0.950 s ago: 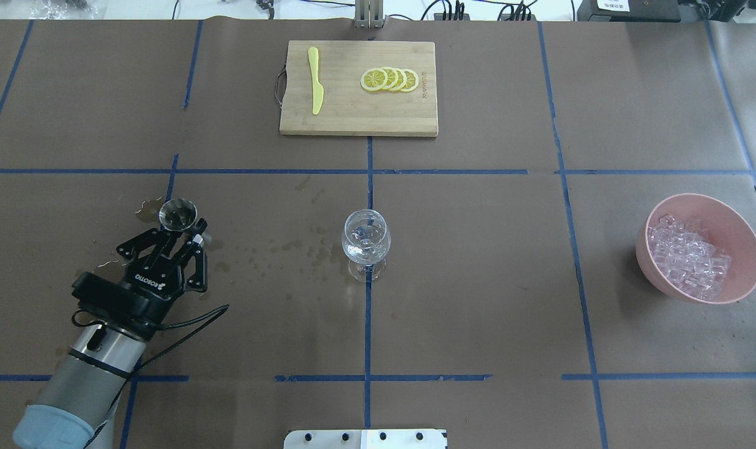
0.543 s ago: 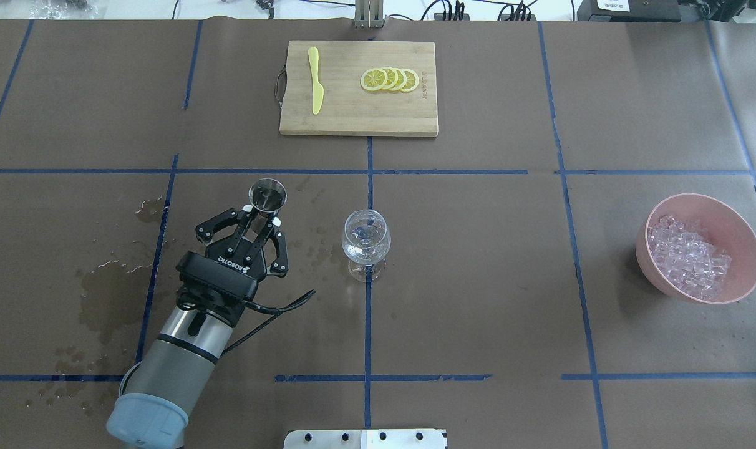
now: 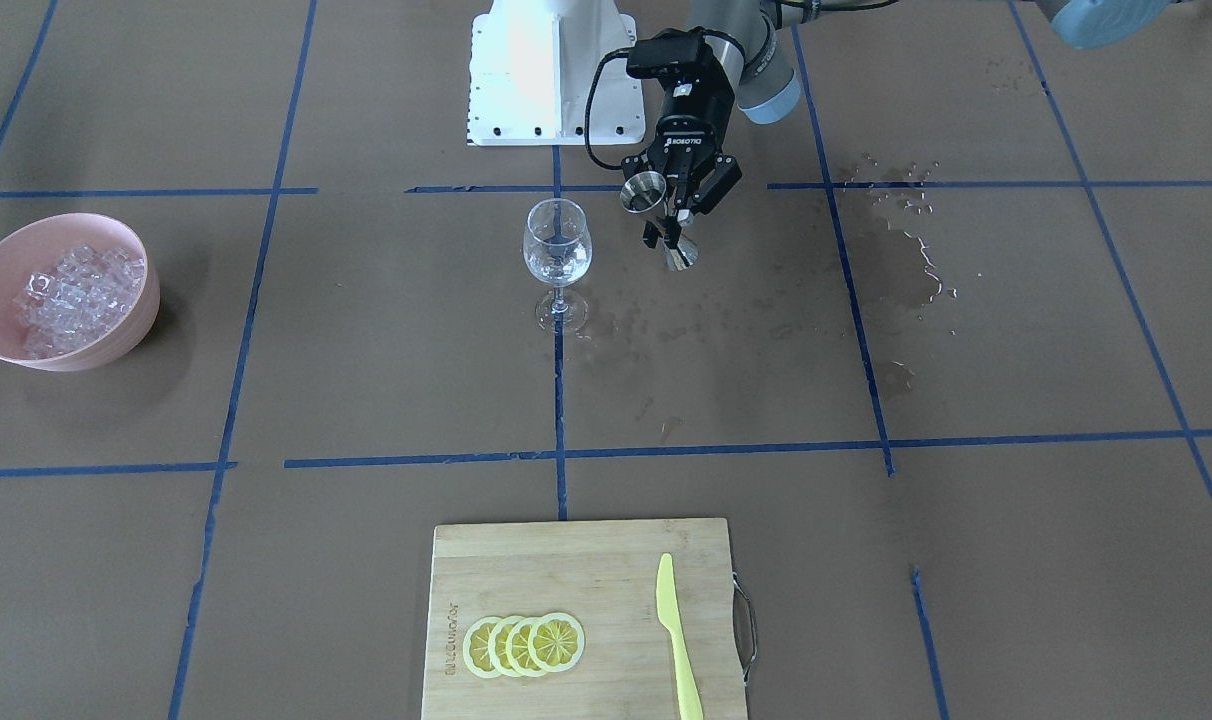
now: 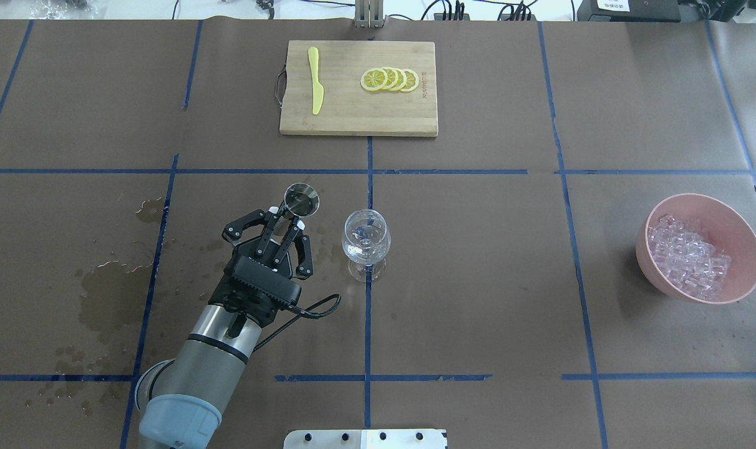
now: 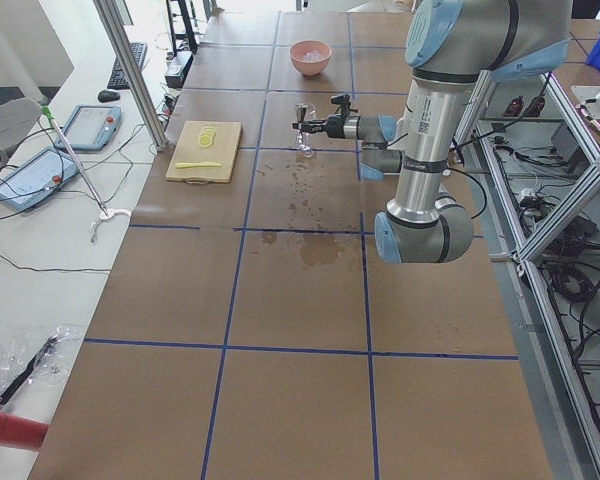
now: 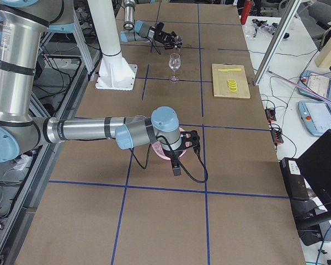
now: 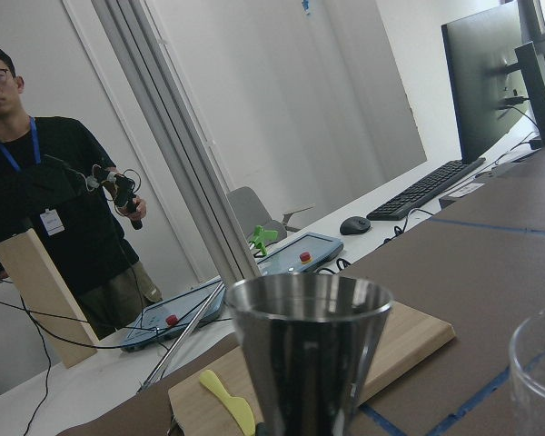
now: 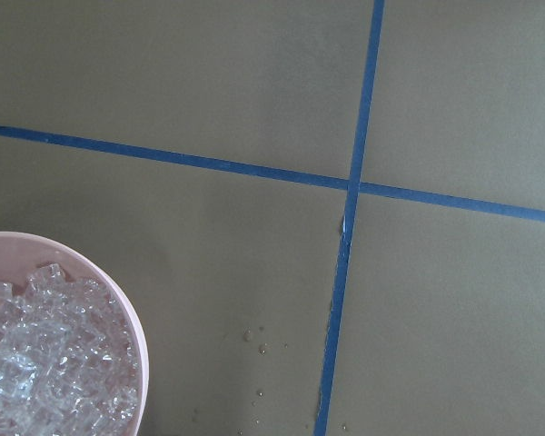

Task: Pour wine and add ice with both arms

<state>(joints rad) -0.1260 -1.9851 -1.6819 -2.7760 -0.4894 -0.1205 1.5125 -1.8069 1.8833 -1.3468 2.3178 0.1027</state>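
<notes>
My left gripper is shut on the waist of a steel jigger, held upright above the table just left of the wine glass. In the front-facing view the jigger hangs level with the rim of the glass, apart from it. The glass seems to hold a little clear wine. The left wrist view has the jigger filling its centre. Ice is heaped in a pink bowl at the right. My right gripper hovers over that bowl; it is open. The right wrist view shows ice.
A wooden cutting board with lemon slices and a yellow knife lies at the far centre. Wet stains spread over the left of the brown table cover. A person stands beyond the table.
My left arm has carried the jigger from the left, near the wet stains, rightward to beside the wine glass. The glass and the bowl have stayed put.
</notes>
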